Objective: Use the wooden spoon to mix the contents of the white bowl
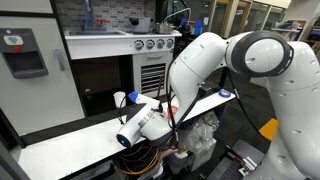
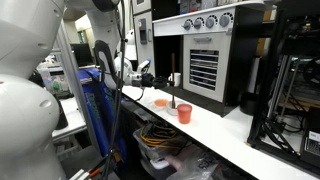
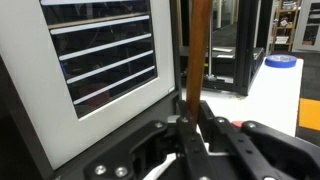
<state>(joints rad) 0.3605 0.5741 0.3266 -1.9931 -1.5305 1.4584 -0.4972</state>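
My gripper (image 3: 197,118) is shut on the wooden spoon (image 3: 199,50). The spoon's slim brown handle stands upright between the black fingers (image 3: 183,130) and runs up out of the wrist view. In an exterior view the spoon (image 2: 172,95) shows as a thin dark upright stick over the white table (image 2: 230,135). It hangs just beside an orange cup (image 2: 185,113) and a flat orange dish (image 2: 160,102). The spoon's head is hidden. The white bowl is in view beside the orange cup in one exterior view.
A toy oven (image 3: 100,60) with a slatted window stands close in front of the gripper, also in both exterior views (image 2: 205,65) (image 1: 150,70). A blue tape roll (image 3: 281,60) lies on the table. A white cup (image 1: 120,99) stands near the wrist. Cables hang under the table (image 2: 160,140).
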